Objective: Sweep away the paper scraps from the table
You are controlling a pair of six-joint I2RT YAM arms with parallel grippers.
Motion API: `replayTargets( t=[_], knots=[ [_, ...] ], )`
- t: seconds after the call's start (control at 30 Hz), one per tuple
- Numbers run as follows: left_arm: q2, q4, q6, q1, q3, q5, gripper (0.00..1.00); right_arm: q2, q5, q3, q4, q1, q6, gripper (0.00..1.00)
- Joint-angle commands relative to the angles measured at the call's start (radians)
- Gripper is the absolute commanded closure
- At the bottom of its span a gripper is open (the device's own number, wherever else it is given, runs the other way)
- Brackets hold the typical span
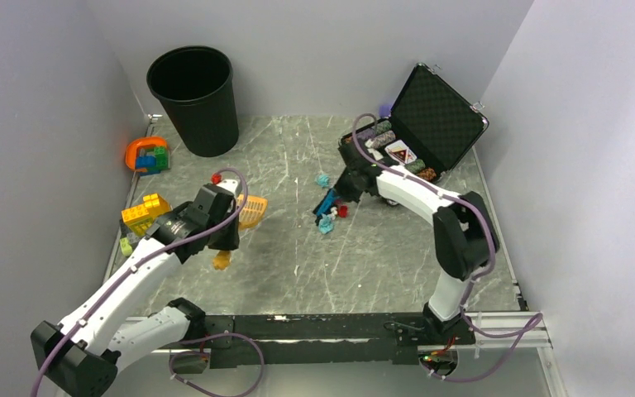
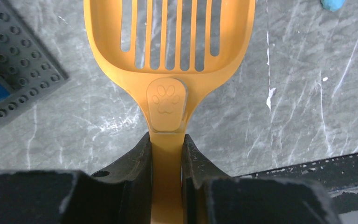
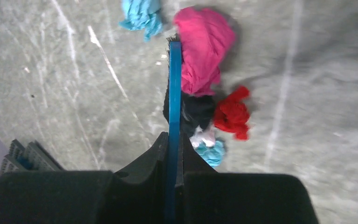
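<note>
Paper scraps lie mid-table on the grey-green table (image 1: pixel 397 248): a small cluster (image 1: pixel 329 219) and a teal wad (image 1: pixel 323 179). My right gripper (image 1: pixel 341 192) is shut on a blue brush (image 3: pixel 174 88), its edge against the cluster. Right of the brush are a pink wad (image 3: pixel 203 51), a red wad (image 3: pixel 232 113), a dark blue wad (image 3: pixel 199 109), a white wad (image 3: pixel 203 137) and a teal wad (image 3: pixel 213 154). Another teal wad (image 3: pixel 142 14) lies beyond it. My left gripper (image 1: pixel 230 236) (image 2: pixel 167 154) is shut on the handle of an orange slotted scoop (image 2: pixel 168 42) (image 1: pixel 252 211), left of the scraps.
A black bin (image 1: pixel 194 99) stands at the back left. An open black case (image 1: pixel 430 120) with poker chips sits at the back right. Toy bricks (image 1: pixel 143 212) and an orange ring (image 1: pixel 145 153) lie along the left wall. A grey baseplate (image 2: pixel 14 70) lies beside the scoop. A small red piece (image 1: pixel 216 178) is near my left wrist.
</note>
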Motion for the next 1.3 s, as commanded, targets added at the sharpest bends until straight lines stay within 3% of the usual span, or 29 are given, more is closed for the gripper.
replayTargets(
  t=[0.0, 0.17, 0.6, 0.87, 1.0, 1.27],
  knots=[
    [0.026, 0.085, 0.021, 0.002, -0.021, 0.092, 1.0, -0.11, 0.047, -0.097, -0.029, -0.035, -0.077, 1.0],
    [0.068, 0.121, 0.01, -0.034, -0.029, 0.12, 1.0, -0.124, -0.001, -0.019, -0.015, -0.052, -0.137, 1.0],
    [0.16, 0.164, -0.105, -0.287, -0.049, 0.02, 1.0, 0.033, -0.218, 0.173, 0.141, -0.118, -0.108, 1.0],
    [0.241, 0.194, -0.087, -0.339, -0.016, 0.024, 1.0, 0.208, -0.101, 0.284, -0.003, -0.153, -0.037, 1.0],
    [0.271, 0.204, -0.085, -0.366, -0.016, 0.017, 1.0, 0.155, -0.071, 0.175, -0.004, -0.186, -0.008, 1.0],
    [0.348, 0.259, -0.052, -0.439, 0.007, 0.053, 1.0, -0.106, -0.108, -0.186, 0.148, -0.205, 0.05, 1.0]
  ],
)
